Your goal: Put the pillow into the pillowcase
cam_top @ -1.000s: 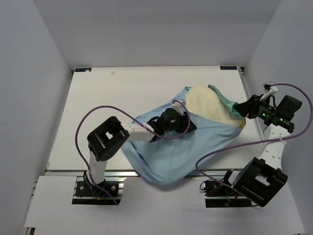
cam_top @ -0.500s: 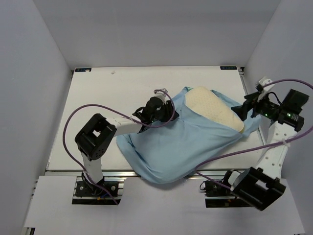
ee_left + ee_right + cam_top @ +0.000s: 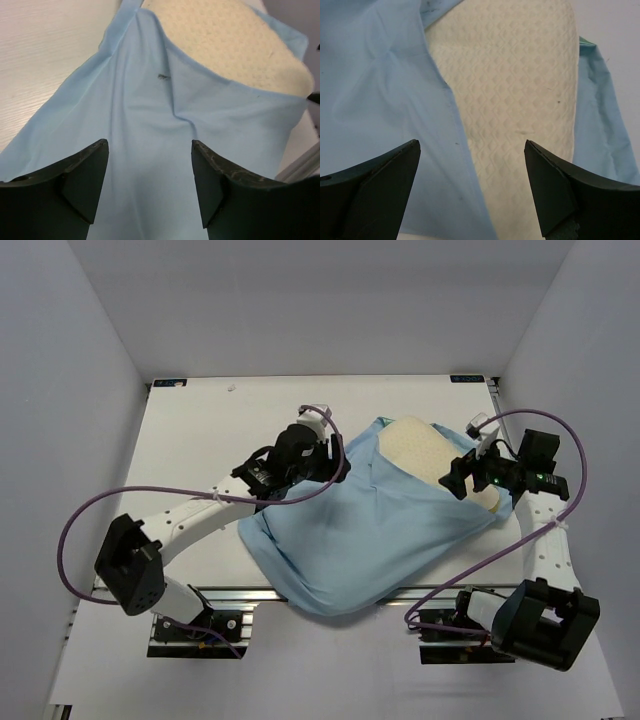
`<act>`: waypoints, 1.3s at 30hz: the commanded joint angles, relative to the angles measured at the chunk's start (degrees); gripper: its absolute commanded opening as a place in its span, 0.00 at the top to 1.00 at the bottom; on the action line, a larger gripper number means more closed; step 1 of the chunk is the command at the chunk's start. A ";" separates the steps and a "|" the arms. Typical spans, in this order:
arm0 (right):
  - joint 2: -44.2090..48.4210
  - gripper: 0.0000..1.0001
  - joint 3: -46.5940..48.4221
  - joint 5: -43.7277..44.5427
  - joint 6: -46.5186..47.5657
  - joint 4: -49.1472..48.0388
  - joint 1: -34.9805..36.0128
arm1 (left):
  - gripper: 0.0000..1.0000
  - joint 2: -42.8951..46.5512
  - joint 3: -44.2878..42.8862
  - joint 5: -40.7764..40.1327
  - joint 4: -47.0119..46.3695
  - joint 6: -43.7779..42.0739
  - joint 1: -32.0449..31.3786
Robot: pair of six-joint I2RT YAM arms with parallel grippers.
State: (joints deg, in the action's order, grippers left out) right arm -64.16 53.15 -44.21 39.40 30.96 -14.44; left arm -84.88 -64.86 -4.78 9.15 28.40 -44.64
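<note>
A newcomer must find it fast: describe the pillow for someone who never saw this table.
On the white table, look right of centre for the big light blue pillowcase. Its far end bares the pillow. It alone is cream, plump and dimpled; the cloth is smooth.

A white table (image 3: 200, 445) fills the middle of the top view, and its faint wood grain shows at the upper left of the left wrist view. Pale grey walls (image 3: 80, 390) rise at the left, back and right. A small dark fitting (image 3: 168, 383) sits at the table's upper-left corner and a second fitting (image 3: 467, 378) at the upper-right. A tiny white speck (image 3: 232, 387), perhaps a scrap, lies near the first. A metal rail (image 3: 225, 592) runs along the lower edge, above a white panel (image 3: 330, 670).
</note>
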 commanded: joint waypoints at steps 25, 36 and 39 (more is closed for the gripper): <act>9.49 0.11 -2.96 -4.57 -0.90 1.03 0.02 | 0.18 -2.66 8.96 16.99 13.71 -9.42 20.91; 9.84 0.11 -3.49 -5.80 -1.43 1.56 0.02 | 0.73 -4.69 12.30 14.70 13.01 -9.33 25.65; 10.20 0.10 -4.19 -5.98 -1.08 1.65 0.02 | 0.81 -2.22 12.13 20.29 11.17 -8.81 29.25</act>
State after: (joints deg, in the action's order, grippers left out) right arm -55.22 49.65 -48.38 37.89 32.14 -14.46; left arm -89.97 -53.60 11.86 20.51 20.14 -19.09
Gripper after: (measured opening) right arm 0.895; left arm 0.208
